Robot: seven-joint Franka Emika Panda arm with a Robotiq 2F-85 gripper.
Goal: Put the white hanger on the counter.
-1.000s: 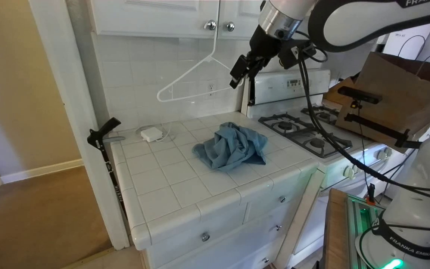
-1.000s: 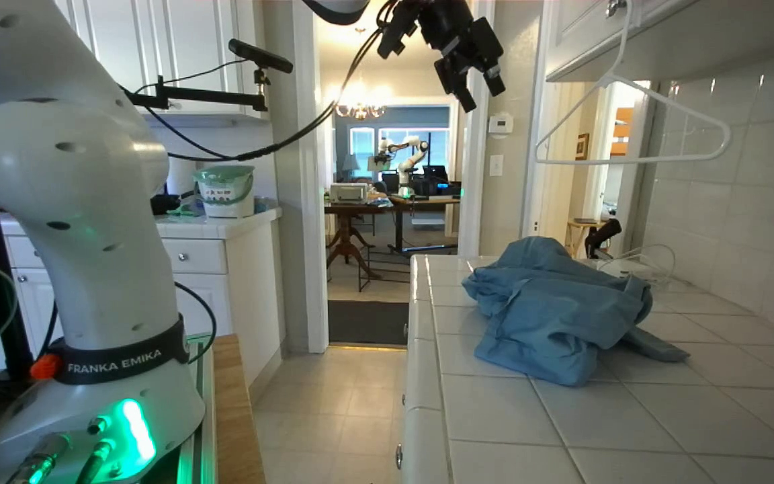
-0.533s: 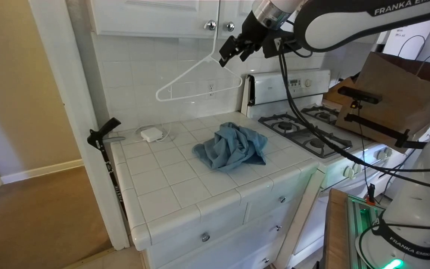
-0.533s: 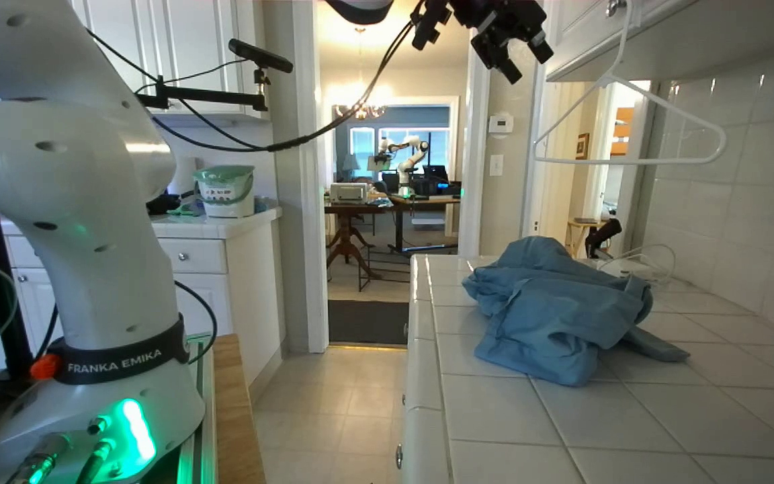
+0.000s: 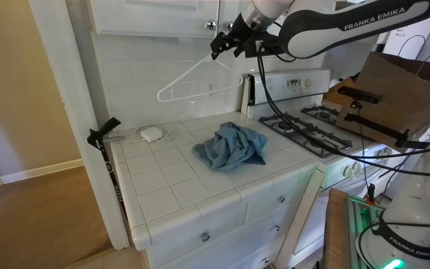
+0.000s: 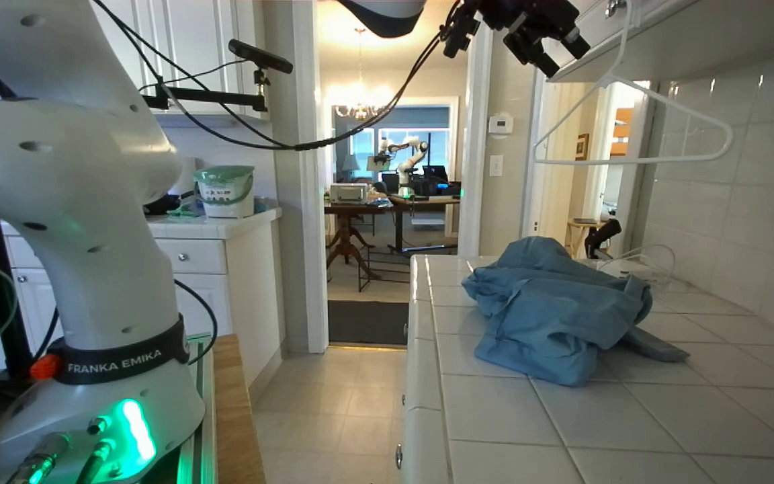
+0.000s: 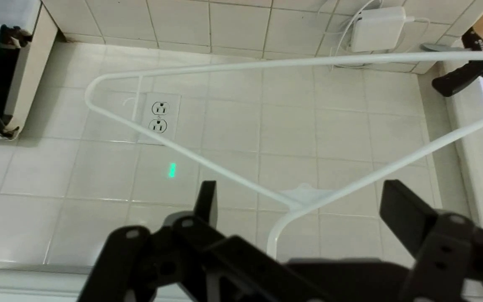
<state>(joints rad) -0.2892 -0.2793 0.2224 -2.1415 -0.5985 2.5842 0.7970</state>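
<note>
In the wrist view, my hand (image 7: 299,195) is spread wide along the bottom, its black fingers (image 7: 407,217) well apart, the neck of a white hanger (image 7: 297,206) showing between them. In an exterior view, the hanger hangs at upper centre, below a cabinet knob (image 5: 210,25) and above the tiled counter (image 5: 161,200). A crumpled blue cloth (image 5: 230,147) lies there, near mid-frame.
</note>
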